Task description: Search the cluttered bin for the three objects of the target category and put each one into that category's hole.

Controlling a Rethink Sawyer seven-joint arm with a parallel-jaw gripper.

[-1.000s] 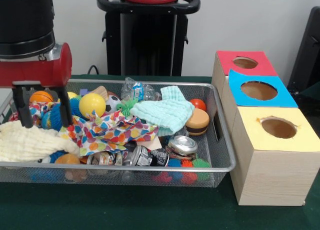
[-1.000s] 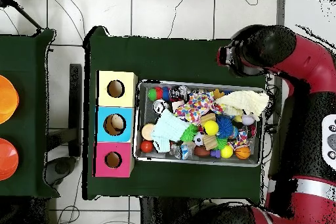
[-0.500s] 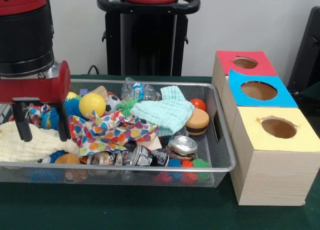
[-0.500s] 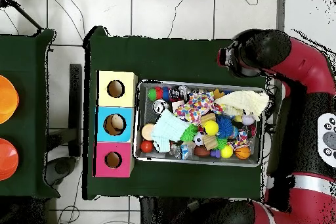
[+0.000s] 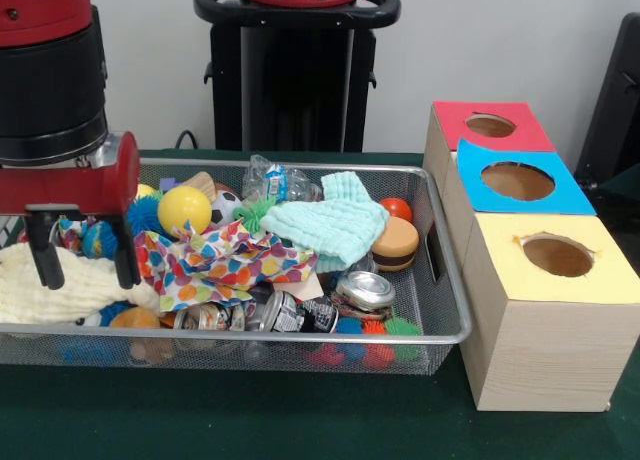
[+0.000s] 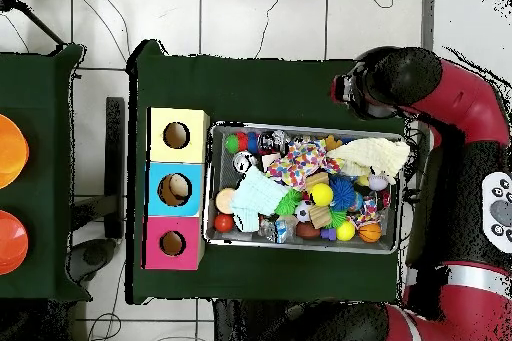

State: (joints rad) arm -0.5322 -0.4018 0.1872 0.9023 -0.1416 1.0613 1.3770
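Gripper (image 5: 84,257) spread wide, nothing between its two black fingers (image 5: 44,254), hanging in front of the left end of the wire bin (image 5: 300,334) in the front view, tips above the table. The tips don't touch the cloth. Arm (image 6: 440,97) in the overhead view curves round the bin's right end, wrist outside the corner by the cream cloth.

Bin contents, placed from the cream cloth in the front view: polka-dot cloth (image 5: 215,263) just beside it toward the middle; yellow ball (image 5: 184,209) behind that, beside a blue spiky ball (image 5: 143,214); mint cloth (image 5: 330,225) further along, past the middle; toy burger (image 5: 395,244) and a red-orange ball (image 5: 397,208) at the far end from the cream cloth; crushed cans (image 5: 290,312) and a silver can end (image 5: 366,290) along the front wall; clear plastic bottle (image 5: 275,180) at the back wall. Red, green and blue spiky balls show through the front mesh.

Three wooden boxes just beside the bin's burger end, each with a round hole on top: yellow box (image 5: 545,315) nearest the camera, blue box (image 5: 520,183) in the middle, red box (image 5: 488,127) at the back. Target category not identifiable.
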